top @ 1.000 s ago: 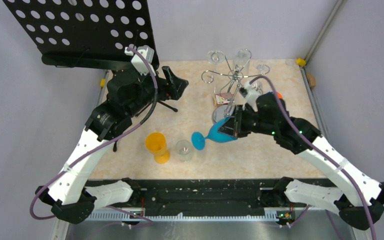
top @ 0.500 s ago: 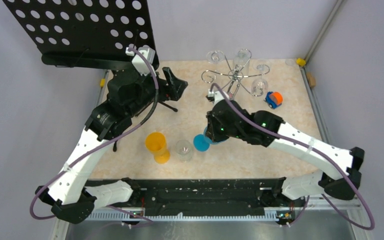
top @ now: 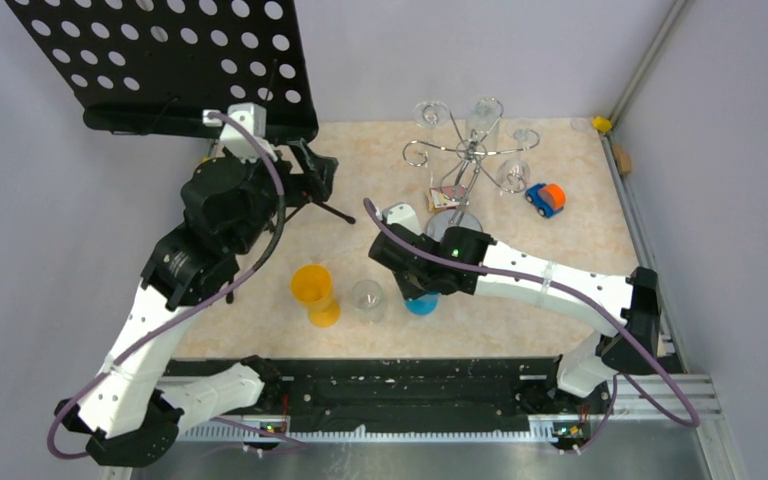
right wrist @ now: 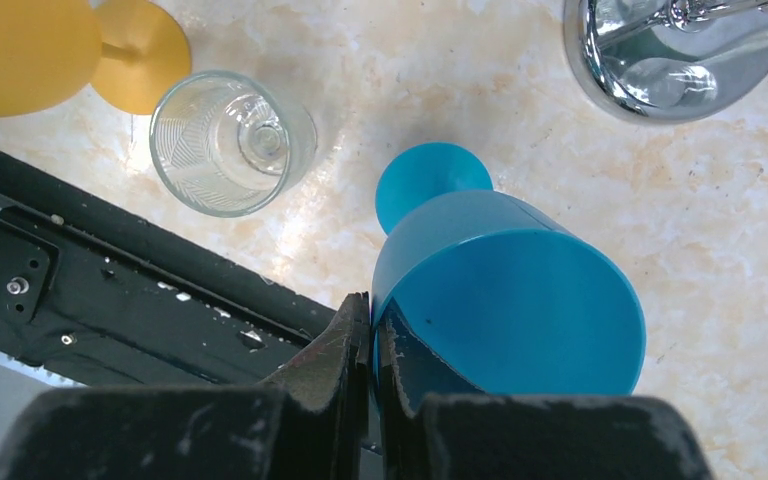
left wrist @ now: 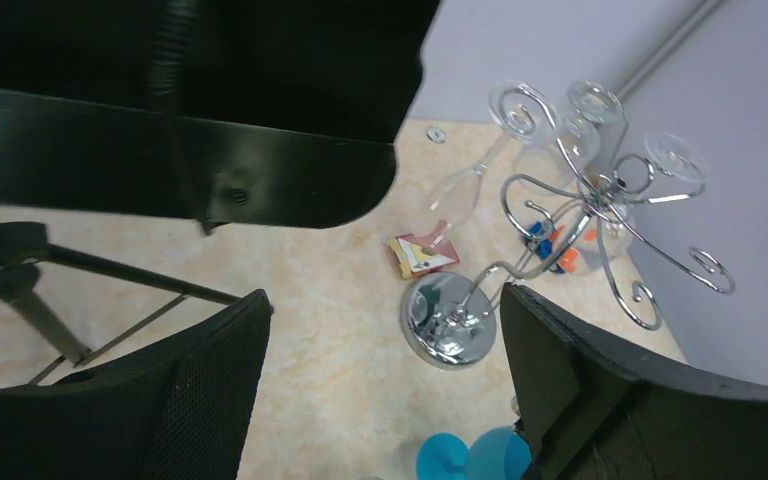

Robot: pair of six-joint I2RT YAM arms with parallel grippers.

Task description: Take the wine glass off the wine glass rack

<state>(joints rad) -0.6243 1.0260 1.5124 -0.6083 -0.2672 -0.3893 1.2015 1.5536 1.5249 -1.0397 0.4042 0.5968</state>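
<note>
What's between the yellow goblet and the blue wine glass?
An upright clear tumbler, beside the blue wine glass; top and right wrist views show it.

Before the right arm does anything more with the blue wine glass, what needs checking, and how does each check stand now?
1. Grip: right gripper shut on the rim of the blue wine glass: ok.
2. Glass clear of the wine glass rack: ok.
3. Glass foot resting on the table: looks ok.
4. The clear tumbler apart from the glass: ok, though close.
5. The left gripper open, holding nothing: ok.
</note>
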